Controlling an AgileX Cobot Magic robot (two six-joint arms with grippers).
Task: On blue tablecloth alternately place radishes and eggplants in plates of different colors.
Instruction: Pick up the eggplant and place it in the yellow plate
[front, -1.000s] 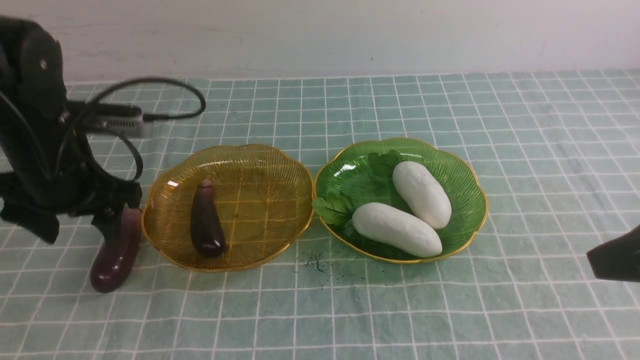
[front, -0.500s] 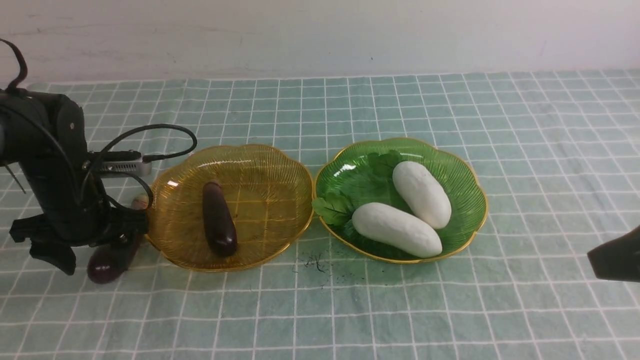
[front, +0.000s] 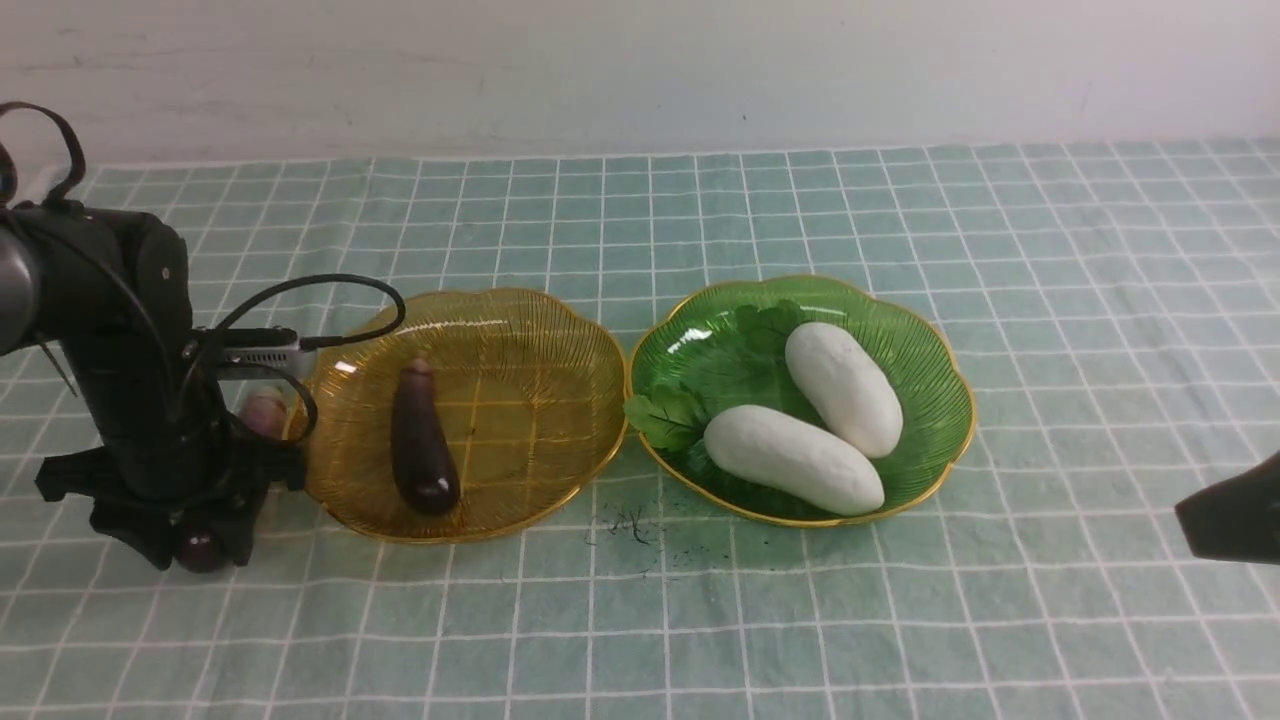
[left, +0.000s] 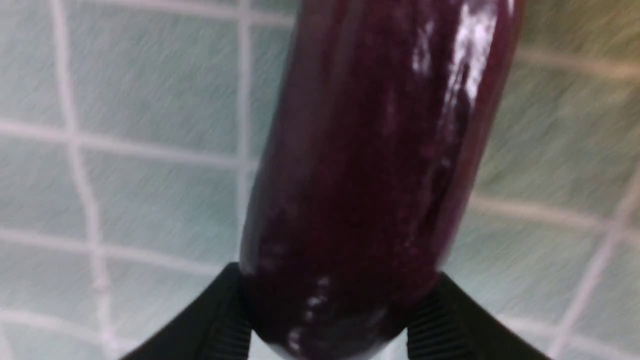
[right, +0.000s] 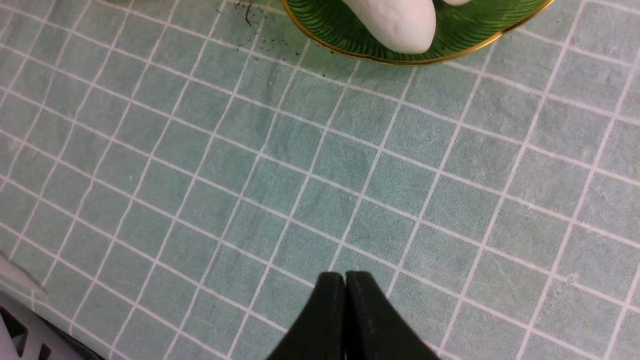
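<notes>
Front view, left hand (front: 190, 535): low over the blue tablecloth (front: 1050, 300), just outside the amber plate (front: 540, 400), straddling the left eggplant (front: 202, 548).
Front view, left eggplant: on the cloth side of the amber rim; only the rounded end and the stem cap show.
Front view, plated eggplant (front: 422, 440): lying in the amber plate, stem away from the robot.
Front view, radishes (front: 843, 387) (front: 793, 458): both in the green plate (front: 925, 350), side by side, leaves toward the amber plate.
Front view, right hand (front: 1230, 520): at the right edge, well apart from both plates.
Left wrist view, left hand (left: 330, 320): fingers (left: 220, 315) touching either side of the left eggplant (left: 370, 175), pinching it; picture blurred.
Right wrist view, right hand (right: 345, 276): fingers pressed together, holding nothing, above bare tablecloth (right: 350, 175).
Right wrist view, green plate (right: 400, 61): near rim in view, one radish (right: 395, 22) end inside.
</notes>
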